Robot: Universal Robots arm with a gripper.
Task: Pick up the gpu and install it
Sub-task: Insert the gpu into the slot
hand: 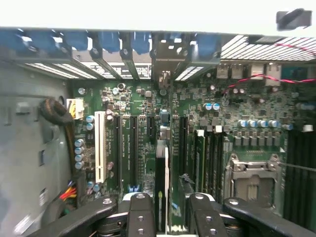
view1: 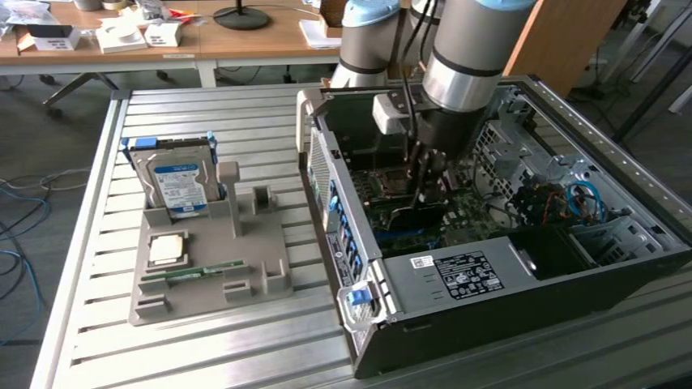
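The gpu (hand: 166,168) shows edge-on in the wrist view, a thin dark card with a pale edge standing upright between my fingers over the expansion slots of the green motherboard (hand: 133,98). Its metal bracket end (hand: 165,74) points at the blue-clipped slot covers on the case's rear wall. My gripper (hand: 170,217) is part open around the card. In the exterior view the gripper (view1: 424,190) reaches straight down into the open computer case (view1: 454,275), with the dark gpu (view1: 416,212) low between the fingers, close above the board.
On the slatted table at the exterior view's left, a grey holder tray (view1: 206,251) carries a hard drive (view1: 178,182), a processor chip (view1: 168,249) and a memory stick (view1: 194,273). Cables (view1: 562,198) and drive cages crowd the case's far side. An empty processor socket (hand: 252,175) lies beside the slots.
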